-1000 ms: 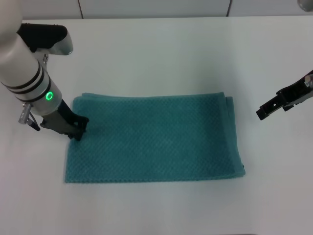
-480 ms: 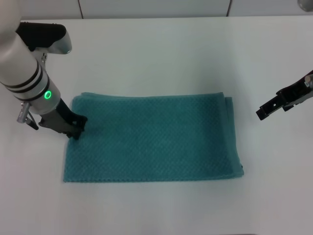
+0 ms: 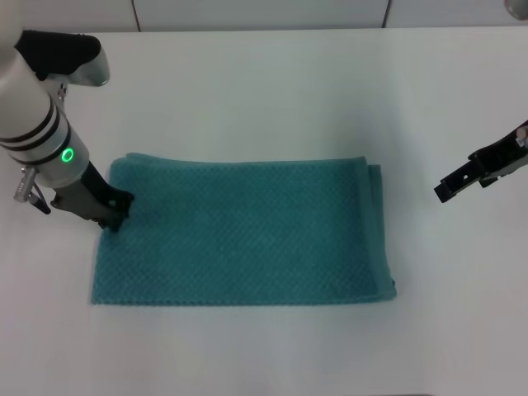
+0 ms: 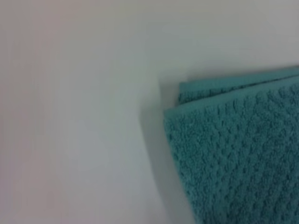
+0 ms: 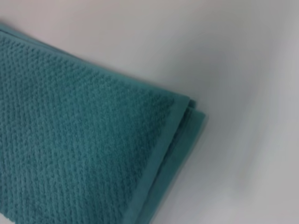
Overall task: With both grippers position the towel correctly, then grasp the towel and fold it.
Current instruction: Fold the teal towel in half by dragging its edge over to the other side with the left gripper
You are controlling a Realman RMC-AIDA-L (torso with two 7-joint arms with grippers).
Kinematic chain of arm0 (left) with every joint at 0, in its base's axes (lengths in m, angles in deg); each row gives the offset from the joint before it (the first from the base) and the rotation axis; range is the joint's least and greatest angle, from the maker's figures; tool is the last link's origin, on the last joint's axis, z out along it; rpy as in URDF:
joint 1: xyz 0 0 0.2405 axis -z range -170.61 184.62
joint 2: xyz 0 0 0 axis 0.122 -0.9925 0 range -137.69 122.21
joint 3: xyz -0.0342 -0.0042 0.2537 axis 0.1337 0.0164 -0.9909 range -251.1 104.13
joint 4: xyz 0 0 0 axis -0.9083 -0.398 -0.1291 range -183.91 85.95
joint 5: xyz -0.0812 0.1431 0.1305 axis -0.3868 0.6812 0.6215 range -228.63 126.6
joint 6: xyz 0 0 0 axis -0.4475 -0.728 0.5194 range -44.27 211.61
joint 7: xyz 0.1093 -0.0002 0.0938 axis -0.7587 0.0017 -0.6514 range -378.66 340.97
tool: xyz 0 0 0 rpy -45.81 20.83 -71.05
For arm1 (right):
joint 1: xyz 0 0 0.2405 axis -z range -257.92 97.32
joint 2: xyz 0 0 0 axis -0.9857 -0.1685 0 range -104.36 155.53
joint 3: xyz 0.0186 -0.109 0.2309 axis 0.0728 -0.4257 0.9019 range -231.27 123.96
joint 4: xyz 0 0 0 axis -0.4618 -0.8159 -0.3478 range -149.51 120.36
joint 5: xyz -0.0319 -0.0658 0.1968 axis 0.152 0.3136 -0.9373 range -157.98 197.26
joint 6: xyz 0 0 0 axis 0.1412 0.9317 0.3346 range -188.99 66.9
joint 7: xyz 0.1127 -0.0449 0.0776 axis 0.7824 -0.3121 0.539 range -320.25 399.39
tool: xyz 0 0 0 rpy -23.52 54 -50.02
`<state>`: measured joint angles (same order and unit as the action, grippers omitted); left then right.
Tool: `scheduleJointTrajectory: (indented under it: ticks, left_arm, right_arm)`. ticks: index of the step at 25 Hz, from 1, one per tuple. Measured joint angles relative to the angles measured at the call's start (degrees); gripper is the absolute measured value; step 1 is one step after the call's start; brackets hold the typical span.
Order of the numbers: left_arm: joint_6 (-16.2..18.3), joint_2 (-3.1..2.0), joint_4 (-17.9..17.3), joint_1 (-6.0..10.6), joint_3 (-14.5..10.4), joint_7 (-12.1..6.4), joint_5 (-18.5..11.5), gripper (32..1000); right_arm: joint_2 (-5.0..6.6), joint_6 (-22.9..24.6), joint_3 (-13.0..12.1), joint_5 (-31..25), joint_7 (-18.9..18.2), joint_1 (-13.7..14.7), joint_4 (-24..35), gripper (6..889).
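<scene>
White table (image 3: 272, 91) holds the towel (image 3: 243, 231) flat at centre, my left gripper (image 3: 114, 216) clamped on its left edge, apparently to position it, my right gripper (image 3: 450, 186) off right, jaw state unclear.

There are no words, numbers, labels or signs to read here. The towel (image 3: 239, 231) is plain teal cloth with only bumpy squares on it, and the table (image 3: 272, 91) around it is plain white.
</scene>
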<state>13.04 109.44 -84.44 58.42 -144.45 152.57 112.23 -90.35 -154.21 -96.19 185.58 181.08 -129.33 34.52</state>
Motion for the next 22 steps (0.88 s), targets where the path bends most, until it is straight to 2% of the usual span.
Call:
scheduleJointTrajectory:
  ticks: [6,18,20,22]
  left_arm:
    - [-0.1,-0.17,0.0,-0.17,0.3,-0.03,1.2,67]
    - [-0.1,-0.78,-1.3,-1.10,0.1,-0.03,1.3,67]
    - [-0.3,-1.48,-1.5,-1.77,0.4,0.00,1.3,67]
    - [-0.4,-1.79,-1.8,-2.18,0.5,0.03,1.3,67]
  right_arm:
    - [0.01,0.0,0.0,0.0,-0.1,0.2,0.0,853]
    - [0.01,0.4,0.0,-0.1,-0.1,0.3,-0.3,852]
    - [0.01,0.6,0.0,-0.1,-0.1,0.3,-0.4,852]
    - [0.02,0.6,0.0,-0.1,-0.1,0.3,-0.4,852]
